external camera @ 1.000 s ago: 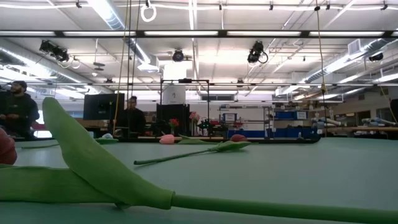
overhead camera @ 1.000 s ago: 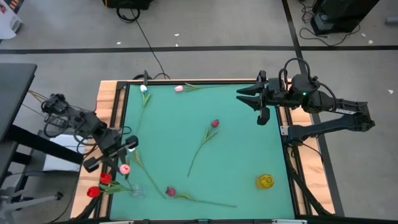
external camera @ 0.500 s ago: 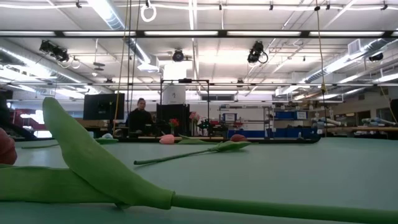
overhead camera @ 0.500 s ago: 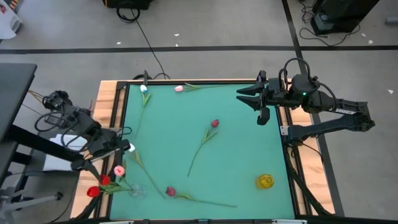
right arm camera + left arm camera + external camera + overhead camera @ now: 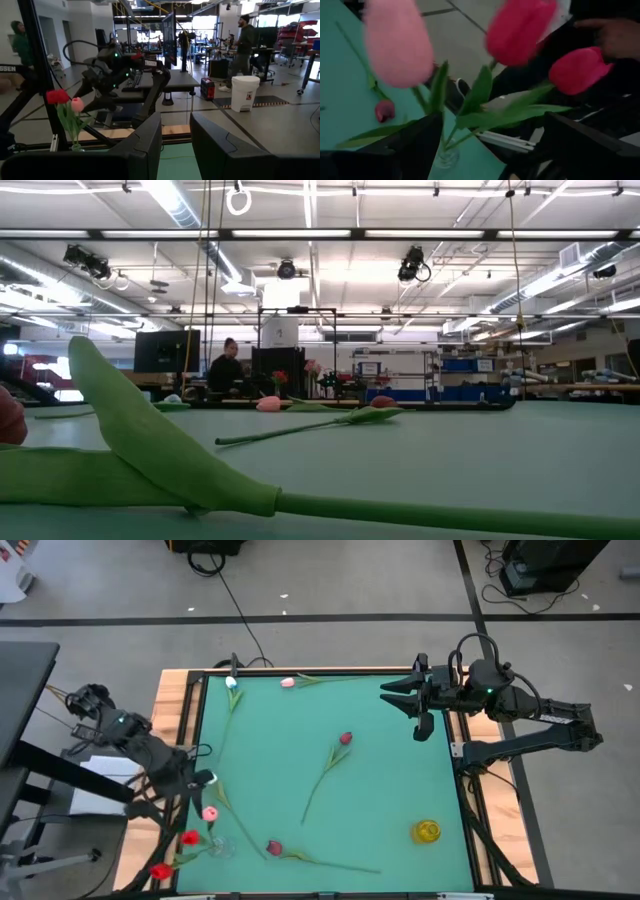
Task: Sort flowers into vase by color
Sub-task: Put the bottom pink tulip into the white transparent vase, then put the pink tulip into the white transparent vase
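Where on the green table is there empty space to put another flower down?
The widest bare patch of the green mat lies right of the middle tulip, above the yellow vase. Another lies between that tulip and the pink one at the far edge. The near left corner is crowded: the clear vase, its flowers, and the left gripper.

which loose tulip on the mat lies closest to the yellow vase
The dark pink tulip near the mat's front edge: its long stem runs toward the yellow vase. The red tulip mid-mat and pink tulip at the back lie farther.
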You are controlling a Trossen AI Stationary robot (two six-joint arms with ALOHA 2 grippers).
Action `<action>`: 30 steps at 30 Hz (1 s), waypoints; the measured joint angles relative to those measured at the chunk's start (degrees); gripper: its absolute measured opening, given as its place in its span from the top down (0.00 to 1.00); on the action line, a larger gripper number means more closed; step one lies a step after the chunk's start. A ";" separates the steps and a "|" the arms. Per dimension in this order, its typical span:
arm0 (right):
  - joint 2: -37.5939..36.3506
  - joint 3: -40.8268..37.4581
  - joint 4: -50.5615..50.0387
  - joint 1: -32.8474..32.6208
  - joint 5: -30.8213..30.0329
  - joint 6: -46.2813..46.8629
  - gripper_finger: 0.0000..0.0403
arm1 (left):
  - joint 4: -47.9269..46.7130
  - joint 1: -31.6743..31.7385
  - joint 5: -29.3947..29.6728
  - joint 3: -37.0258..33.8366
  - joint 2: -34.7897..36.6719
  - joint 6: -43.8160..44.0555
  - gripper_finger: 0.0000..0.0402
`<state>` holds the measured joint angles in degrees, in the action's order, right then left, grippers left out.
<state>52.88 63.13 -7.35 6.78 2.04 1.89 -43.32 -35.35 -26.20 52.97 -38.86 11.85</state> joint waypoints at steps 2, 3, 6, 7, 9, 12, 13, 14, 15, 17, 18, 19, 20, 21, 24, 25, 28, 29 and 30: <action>-0.01 0.00 -0.01 -0.01 0.01 0.00 0.72 | -3.69 0.69 1.45 3.39 -1.36 -1.47 0.12; 0.00 0.00 -0.02 0.00 0.00 0.00 0.72 | -5.37 1.14 2.78 5.06 -1.96 -2.53 0.12; 0.00 0.00 -0.02 -0.01 -0.01 0.00 0.72 | -11.98 2.82 8.30 10.12 -3.34 -5.29 0.12; 0.00 0.00 0.00 0.01 -0.02 0.00 0.72 | -13.63 3.51 10.20 11.68 -3.77 -6.13 0.12; 0.00 0.00 -0.01 0.01 0.00 0.00 0.72 | -15.31 5.01 12.74 13.57 -4.22 -7.45 0.12; 0.00 0.00 -0.02 -0.01 -0.02 0.00 0.72 | -15.39 8.29 15.95 14.54 -4.19 -7.95 0.15; 0.00 0.00 0.00 0.00 -0.02 0.00 0.72 | -15.69 9.61 17.27 14.54 -4.15 -8.21 0.16; 0.00 0.00 -0.02 -0.02 -0.01 0.00 0.72 | -16.21 11.04 18.80 14.54 -4.16 -8.82 0.17; 0.00 0.00 0.00 0.00 0.01 0.00 0.72 | -16.62 12.51 20.41 14.53 -4.16 -9.85 0.19; 0.00 0.00 0.00 0.00 0.00 0.00 0.72 | -16.89 15.51 22.31 14.52 -4.14 -11.86 0.23; 0.00 0.00 -0.02 0.00 0.00 0.00 0.72 | -16.82 17.19 22.44 14.52 -3.98 -12.79 0.24; 0.00 0.00 -0.01 -0.01 0.00 0.00 0.72 | -16.82 18.98 22.52 14.52 -3.88 -13.56 0.26; 0.00 0.00 0.00 0.00 -0.02 0.00 0.72 | -16.82 20.80 22.50 14.52 -3.81 -14.46 0.27; 0.00 0.00 -0.02 0.01 0.01 0.00 0.72 | -16.88 22.55 22.48 14.52 -3.79 -15.24 0.28; 0.00 0.00 0.00 0.00 -0.02 0.00 0.72 | -17.64 27.93 21.24 14.52 -4.75 -18.67 0.31; 0.00 0.00 -0.01 0.00 0.00 0.00 0.72 | -17.70 29.83 20.44 14.52 -5.67 -19.48 0.31; 0.00 0.00 -0.02 -0.01 0.01 0.00 0.72 | -17.01 35.86 17.76 14.52 -10.00 -21.01 0.32; 0.00 0.00 0.00 0.01 -0.01 0.00 0.72 | -16.23 37.95 16.67 14.52 -11.81 -21.10 0.32; 0.00 0.00 0.00 -0.01 -0.01 0.00 0.72 | -14.73 39.95 15.91 14.50 -13.48 -21.09 0.32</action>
<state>52.88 63.13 -7.36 6.77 2.02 1.89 -58.04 4.59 -10.29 67.46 -52.35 -9.24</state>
